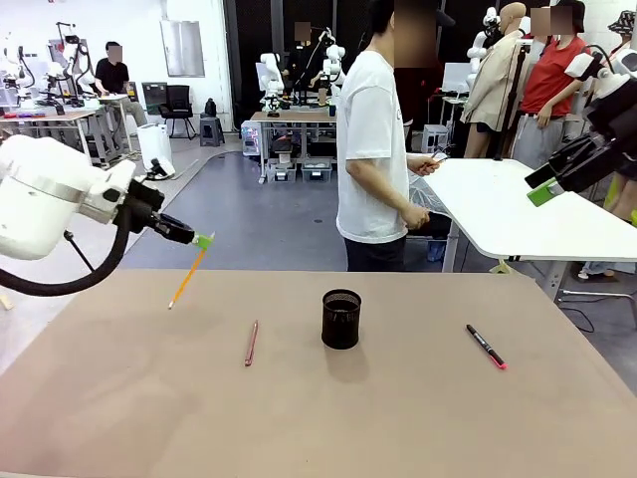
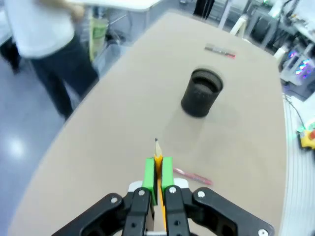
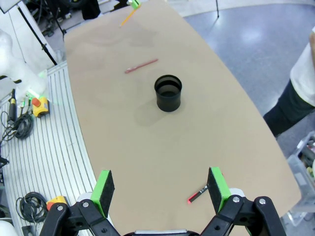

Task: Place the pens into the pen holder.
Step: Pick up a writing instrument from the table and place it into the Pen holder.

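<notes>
The holder [image 1: 340, 319] is standing upright on the table [image 1: 149, 398], roughly at its middle, with its mouth opening upward and nothing poking out of it.

The left tool [image 1: 202, 240] is hanging in the air well to the left of the holder and is clenching the pencil [image 1: 186, 278] by its upper end between the green pads. The pencil is slanting down and to the left, away from the holder, with its eraser end pointing at the table.

The pen [image 1: 251, 343] is lying flat on the table near the holder, on its left, apart from it and running roughly front to back.

The marker [image 1: 487, 347] is lying flat to the right of the holder, farther from it than the pen, with its pink-red end pointing toward the robot's side.

The right tool [image 3: 160, 184] is hovering high and well to the right of the holder, released, with its pads standing wide apart and gripping nothing.

A person [image 1: 373, 149] in a white shirt is standing beyond the holder, past the far edge of the table.
</notes>
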`<state>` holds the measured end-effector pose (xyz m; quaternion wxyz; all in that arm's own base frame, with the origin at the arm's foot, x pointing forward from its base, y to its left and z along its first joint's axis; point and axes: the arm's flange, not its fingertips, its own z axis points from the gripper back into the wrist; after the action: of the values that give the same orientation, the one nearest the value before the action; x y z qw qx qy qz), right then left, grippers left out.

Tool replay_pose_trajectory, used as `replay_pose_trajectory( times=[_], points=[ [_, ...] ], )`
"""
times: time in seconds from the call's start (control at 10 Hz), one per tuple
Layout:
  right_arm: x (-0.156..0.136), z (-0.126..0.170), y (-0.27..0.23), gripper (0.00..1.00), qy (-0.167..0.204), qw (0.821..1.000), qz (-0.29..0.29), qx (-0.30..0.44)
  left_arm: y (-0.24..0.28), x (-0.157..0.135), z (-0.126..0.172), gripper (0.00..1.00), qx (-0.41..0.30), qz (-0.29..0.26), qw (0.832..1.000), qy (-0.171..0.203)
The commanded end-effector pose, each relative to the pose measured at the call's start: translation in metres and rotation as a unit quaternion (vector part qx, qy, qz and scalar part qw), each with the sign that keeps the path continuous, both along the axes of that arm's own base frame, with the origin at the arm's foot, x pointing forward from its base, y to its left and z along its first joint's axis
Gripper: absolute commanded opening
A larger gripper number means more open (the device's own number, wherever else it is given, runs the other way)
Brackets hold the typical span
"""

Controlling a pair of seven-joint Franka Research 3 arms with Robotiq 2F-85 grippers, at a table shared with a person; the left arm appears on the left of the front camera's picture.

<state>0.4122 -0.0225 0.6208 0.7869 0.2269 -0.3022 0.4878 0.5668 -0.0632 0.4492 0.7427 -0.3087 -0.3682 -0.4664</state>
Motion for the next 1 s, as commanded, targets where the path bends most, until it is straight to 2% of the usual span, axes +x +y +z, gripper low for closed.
replay_pose_trajectory(
  times=[0.0, 0.3, 0.9],
  points=[
    [0.0, 0.002, 0.0, 1.0, -0.002, 1.0, 0.001, 0.002, 0.007, -0.021, -0.009, 0.0, -0.075, -0.049, 0.992, -0.084],
    [0.0, 0.002, 0.0, 1.0, -0.002, 1.0, 0.001, 0.002, -0.01, -0.008, 0.002, 0.0, -0.097, -0.038, 0.982, -0.154],
    [0.0, 0.002, 0.0, 1.0, -0.002, 1.0, 0.001, 0.002, -0.044, 0.032, 0.019, 0.0, -0.162, -0.106, 0.969, -0.152]
  ],
)
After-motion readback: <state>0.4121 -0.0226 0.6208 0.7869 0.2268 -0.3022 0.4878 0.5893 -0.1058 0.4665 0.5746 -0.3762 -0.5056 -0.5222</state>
